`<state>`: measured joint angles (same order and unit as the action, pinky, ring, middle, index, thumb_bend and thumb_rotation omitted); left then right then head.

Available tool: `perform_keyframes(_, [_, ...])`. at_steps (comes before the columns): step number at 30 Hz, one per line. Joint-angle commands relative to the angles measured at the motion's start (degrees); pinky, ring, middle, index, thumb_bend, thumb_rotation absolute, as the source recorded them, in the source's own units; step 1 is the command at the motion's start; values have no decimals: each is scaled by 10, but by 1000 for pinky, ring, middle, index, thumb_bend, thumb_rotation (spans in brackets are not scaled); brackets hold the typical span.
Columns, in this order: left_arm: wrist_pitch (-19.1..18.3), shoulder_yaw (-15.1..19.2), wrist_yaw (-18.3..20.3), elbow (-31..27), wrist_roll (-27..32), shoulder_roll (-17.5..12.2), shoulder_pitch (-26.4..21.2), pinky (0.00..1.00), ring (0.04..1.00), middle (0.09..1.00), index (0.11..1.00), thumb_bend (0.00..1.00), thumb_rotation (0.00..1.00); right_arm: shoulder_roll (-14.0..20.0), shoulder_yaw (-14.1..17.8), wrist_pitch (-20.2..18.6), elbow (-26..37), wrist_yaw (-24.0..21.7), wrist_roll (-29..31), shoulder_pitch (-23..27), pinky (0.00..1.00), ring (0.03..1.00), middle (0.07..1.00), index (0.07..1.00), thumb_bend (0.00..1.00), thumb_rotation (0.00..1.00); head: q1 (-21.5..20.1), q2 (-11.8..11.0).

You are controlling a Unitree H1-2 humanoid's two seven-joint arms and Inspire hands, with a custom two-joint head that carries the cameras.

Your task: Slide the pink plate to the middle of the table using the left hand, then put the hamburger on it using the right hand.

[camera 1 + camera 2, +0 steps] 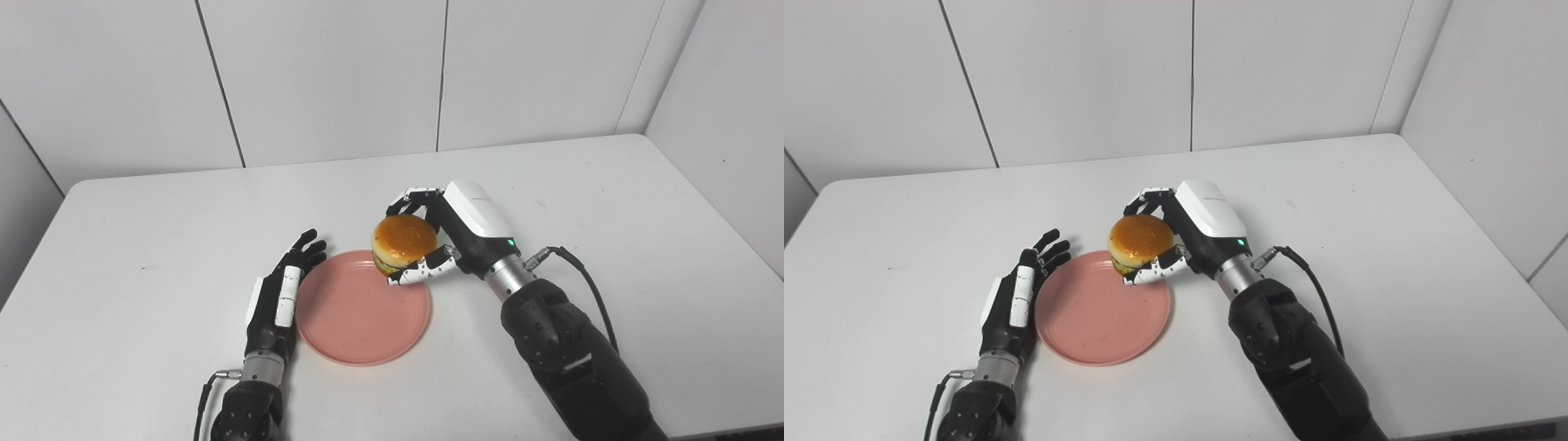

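Closest to the camera are the two dark forearms coming up from the bottom edge, the right one chunkier with a black cable (582, 275) looping off its wrist. Following that arm up, the right robot hand (450, 236) has the hamburger (403, 243) wrapped up: fingers (411, 197) curled over the far side of the bun, thumb (422, 269) tucked under the near side, so the burger is pinched between them and sits just to the left of the palm. The bun is glossy orange-brown with a bit of green filling peeking out at the bottom.

The burger is over the far right rim of the pink plate (361, 324), not the middle of it. Can't really tell whether it's already touching the plate or held slightly above; the thumb hides the underside.

The plate lies flat on the white tabletop (153, 233), roughly central left to right and toward the near side. Nothing else is on it apart from a few faint smudges.

The left robot hand (278, 297) lies right along the plate's left edge, fingers stretched out straight and pointing away from the camera, palm side turned toward the plate. It isn't gripping anything, just loosely open, with the thumb side touching or nearly touching the rim. The two hands are on opposite sides of the plate.
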<state>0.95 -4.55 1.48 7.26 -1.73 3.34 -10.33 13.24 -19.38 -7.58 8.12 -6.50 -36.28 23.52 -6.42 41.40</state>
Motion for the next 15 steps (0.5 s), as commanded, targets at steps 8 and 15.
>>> perform_keyframes(8, [2,-7,-15,-21,-11,21,-8,843,848,851,844,781,1000,-4,-28,66,-17,-9,-15,41,341,417,445,531,515,0,37,5])
perform_keyframes(15, [-3,-6,-24,-29,-15,33,-4,848,871,879,876,765,1000,-5,-38,93,-52,-9,-33,50,412,478,468,515,517,1,49,7])
